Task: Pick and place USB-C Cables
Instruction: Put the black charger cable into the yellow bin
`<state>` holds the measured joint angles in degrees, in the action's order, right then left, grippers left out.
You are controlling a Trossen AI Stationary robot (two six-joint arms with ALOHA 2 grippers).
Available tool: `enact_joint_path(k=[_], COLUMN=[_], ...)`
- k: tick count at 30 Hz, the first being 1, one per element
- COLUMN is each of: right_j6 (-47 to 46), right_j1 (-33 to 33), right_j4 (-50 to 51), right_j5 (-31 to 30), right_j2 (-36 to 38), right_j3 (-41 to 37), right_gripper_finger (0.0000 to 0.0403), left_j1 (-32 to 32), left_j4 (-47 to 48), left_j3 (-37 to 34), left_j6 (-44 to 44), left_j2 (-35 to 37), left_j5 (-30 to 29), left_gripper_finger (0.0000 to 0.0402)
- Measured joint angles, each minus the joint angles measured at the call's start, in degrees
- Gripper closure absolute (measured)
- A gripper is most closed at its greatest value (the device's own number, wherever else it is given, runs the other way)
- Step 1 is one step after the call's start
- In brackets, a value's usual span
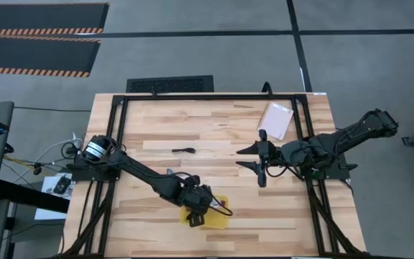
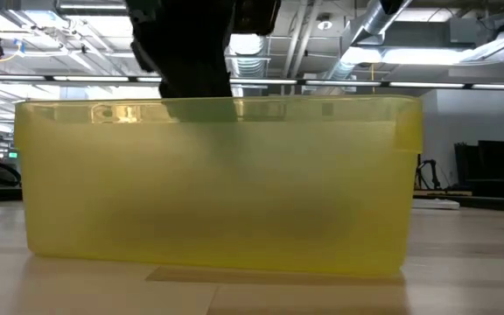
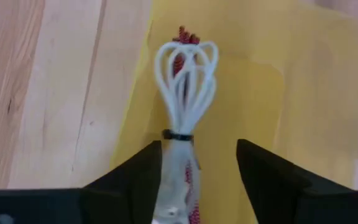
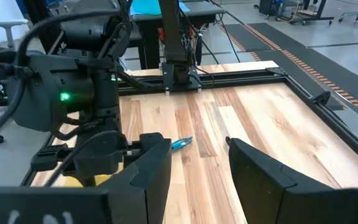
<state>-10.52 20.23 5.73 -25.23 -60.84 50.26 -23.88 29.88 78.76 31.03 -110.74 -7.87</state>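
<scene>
In the left wrist view the white cable (image 3: 185, 87), a looped bundle tied with a black band, lies in the yellow tray (image 3: 303, 93) on top of the dark red cable (image 3: 181, 36). My left gripper (image 3: 199, 146) hangs open over the tray (image 1: 220, 220), a finger on either side of the white bundle's tied end. The black cable (image 1: 184, 150) lies on the table's middle. The teal cable (image 4: 182, 144) lies on the wood ahead of my right gripper (image 4: 199, 146). That gripper (image 1: 244, 159) is open right of centre and holds nothing. My left gripper comes from above with its fingers along the white cable. The cable's tied end (image 3: 174, 168) lies close against the inner side of one finger (image 3: 146, 171). I cannot tell whether they touch. The bundle rests in the tray.
A pale pink packet (image 1: 277, 119) lies near the table's far right. A black frame (image 1: 214, 97) runs round the table. In the low view the tray's wall (image 2: 217, 184) fills the picture, with my left arm (image 2: 191, 44) above it. Bare wood lies between the two grippers.
</scene>
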Motion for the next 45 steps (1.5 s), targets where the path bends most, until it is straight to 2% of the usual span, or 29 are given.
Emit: enact_joint_path(k=[6, 9, 14, 19, 23, 27, 37, 45], right_j6=[-0.01, 0.0, -0.02, -0.06, -0.88, -1.41, -2.09, 0.0], right_j1=[-0.01, 0.0, -0.02, 0.01, 0.04, 0.04, -0.47, -4.58], right_j4=[-0.05, 0.07, 1.12, 1.75, 2.09, 3.23, 5.69, 5.18], right_j5=[-0.07, -0.09, -0.15, -0.14, -0.13, -0.13, -0.24, -0.31], right_j2=[0.02, 0.02, 0.02, 0.02, 0.02, 0.02, -0.51, -6.67], right_j3=[0.0, 0.02, 0.02, 0.02, 0.02, 0.02, 0.02, 0.04], right_gripper_finger=[0.0219, 0.0219, 0.0219, 0.0219, 0.0219, 0.0219, 0.0219, 0.0219], left_j1=[0.22, 0.04, -0.98, -1.61, 0.06, 3.91, 15.62, 20.89], left_j4=[2.37, 12.24, 30.67, 38.93, 39.77, 37.5, 16.98, 3.04], left_j3=[5.36, 10.93, 20.47, 21.51, 17.75, 12.21, -10.48, -26.34], left_j6=[-4.04, -6.56, -8.12, -9.55, -10.93, -13.07, -19.01, -18.84], left_j2=[1.16, 1.71, 1.73, 3.6, 6.5, 10.65, 22.57, 29.78], left_j5=[4.58, 4.32, -2.16, -8.88, -13.32, -14.31, -8.73, -8.93], left_gripper_finger=[0.0187, 0.0186, 0.0185, 0.0185, 0.0185, 0.0185, 0.0185, 0.0185])
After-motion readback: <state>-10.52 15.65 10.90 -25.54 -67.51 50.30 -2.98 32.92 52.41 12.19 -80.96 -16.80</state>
